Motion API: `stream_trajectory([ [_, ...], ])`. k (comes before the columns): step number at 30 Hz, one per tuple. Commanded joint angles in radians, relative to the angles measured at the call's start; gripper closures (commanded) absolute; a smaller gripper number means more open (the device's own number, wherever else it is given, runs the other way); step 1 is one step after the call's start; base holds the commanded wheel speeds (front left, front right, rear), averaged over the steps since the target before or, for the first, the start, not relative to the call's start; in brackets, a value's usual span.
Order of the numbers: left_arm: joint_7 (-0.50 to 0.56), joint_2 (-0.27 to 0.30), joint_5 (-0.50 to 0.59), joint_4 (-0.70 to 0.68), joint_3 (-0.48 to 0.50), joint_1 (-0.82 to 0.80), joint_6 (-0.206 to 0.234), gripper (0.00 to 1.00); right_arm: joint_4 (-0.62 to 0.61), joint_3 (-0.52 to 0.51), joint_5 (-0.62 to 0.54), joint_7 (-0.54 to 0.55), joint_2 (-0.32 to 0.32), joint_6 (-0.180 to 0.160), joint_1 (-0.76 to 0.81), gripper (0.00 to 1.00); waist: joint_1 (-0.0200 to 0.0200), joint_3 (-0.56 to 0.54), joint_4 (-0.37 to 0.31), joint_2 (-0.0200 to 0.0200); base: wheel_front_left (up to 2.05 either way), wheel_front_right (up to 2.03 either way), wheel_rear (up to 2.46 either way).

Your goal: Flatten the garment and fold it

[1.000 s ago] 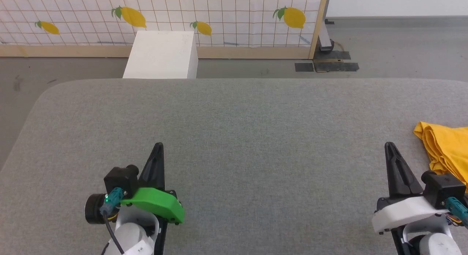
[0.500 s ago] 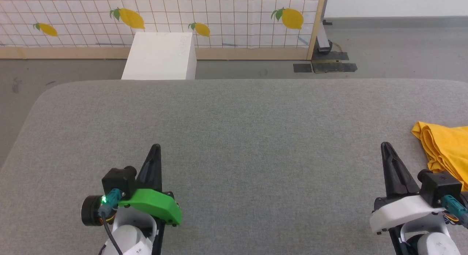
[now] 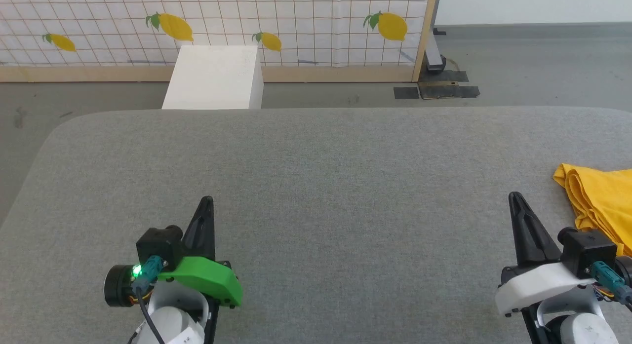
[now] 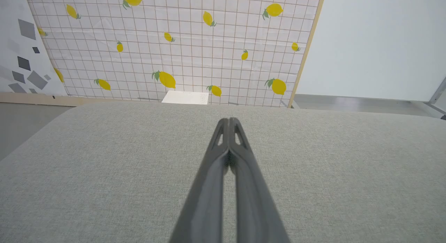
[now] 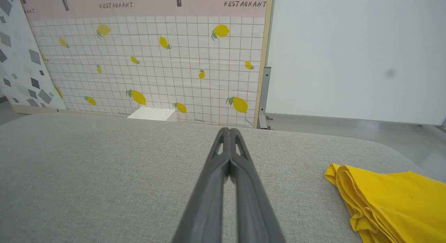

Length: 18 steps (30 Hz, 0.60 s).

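Observation:
The garment (image 3: 600, 198) is a mustard-yellow cloth bunched in folds at the right edge of the grey table (image 3: 316, 176), partly cut off by the head view's border. In the right wrist view the garment (image 5: 393, 201) lies at the lower right, its layered hem facing me. My right gripper (image 3: 513, 197) (image 5: 228, 129) is shut and empty, a short way left of the cloth and apart from it. My left gripper (image 3: 207, 201) (image 4: 228, 119) is shut and empty over bare table at the lower left.
A white box (image 3: 213, 77) stands on the floor past the table's far edge. Behind it runs a gridded white backdrop with lemon prints (image 3: 276, 23) on a wooden frame. Dark tape patches (image 3: 437, 91) mark the floor at the frame's foot.
The whole picture has shifted slightly, so the camera has moved. Both grippers stay shut and the garment lies as before.

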Motion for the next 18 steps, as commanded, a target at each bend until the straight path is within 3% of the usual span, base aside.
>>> stream_trajectory([
  [1, 0.007, -0.002, 0.011, -0.009, 0.005, 0.019, 0.006, 1.00, -0.008, 0.004, -0.006, 0.007, 0.001, -0.001, 0.012, 1.00, 0.0000, 0.000, 0.000, 0.0000, 0.00, 0.00, 0.00],
  [18, 0.042, -0.003, 0.046, -0.051, 0.022, 0.043, 0.011, 1.00, -0.019, 0.021, -0.013, 0.032, 0.001, -0.001, 0.016, 1.00, 0.0000, -0.004, -0.007, 0.0000, 0.00, 0.00, 0.00],
])
